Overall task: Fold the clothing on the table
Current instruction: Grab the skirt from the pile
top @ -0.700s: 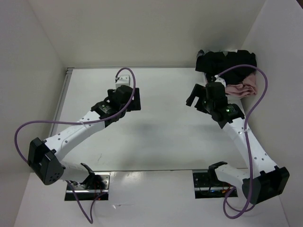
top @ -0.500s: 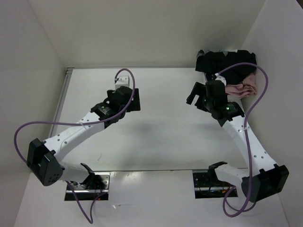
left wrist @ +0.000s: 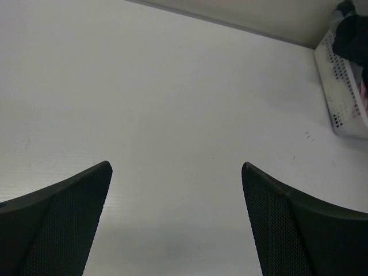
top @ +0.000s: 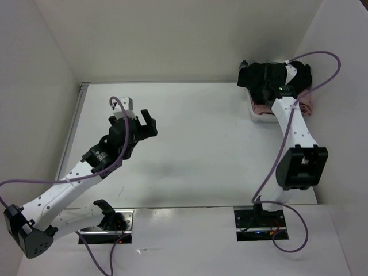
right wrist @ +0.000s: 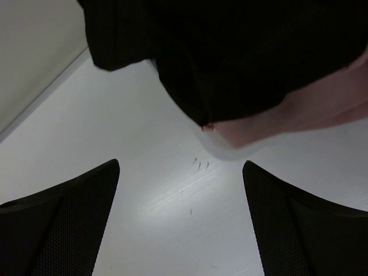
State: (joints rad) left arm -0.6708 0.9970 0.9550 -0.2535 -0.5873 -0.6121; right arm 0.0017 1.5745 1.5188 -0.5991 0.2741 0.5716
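The clothing (right wrist: 230,52), a heap of black fabric, lay just ahead of the right gripper (right wrist: 181,167), beyond its fingertips and not yet between them. The black cloth was bunched on top of a pink garment (right wrist: 299,109), which showed from under its edge just in front of the right-hand finger. From above, the pile sat at the far right corner of the table (top: 201,144), in a white perforated basket (left wrist: 345,98). The right jaws stood spread wide with nothing in them, only bare tabletop visible in the gap.

The left gripper (left wrist: 176,167) hovered well apart from the pile, also released and empty. The basket lay far off ahead and to the right of its fingers, with plain table between and below them.

Judging by this, the step in hand was the fetch: reaching for the black garment so that it could be brought out to open table, and no folding had begun. The next move probably called for the right jaws to go forward onto the black fabric alone, high enough to miss the pink cloth beneath, and then close on a good bunch of it.
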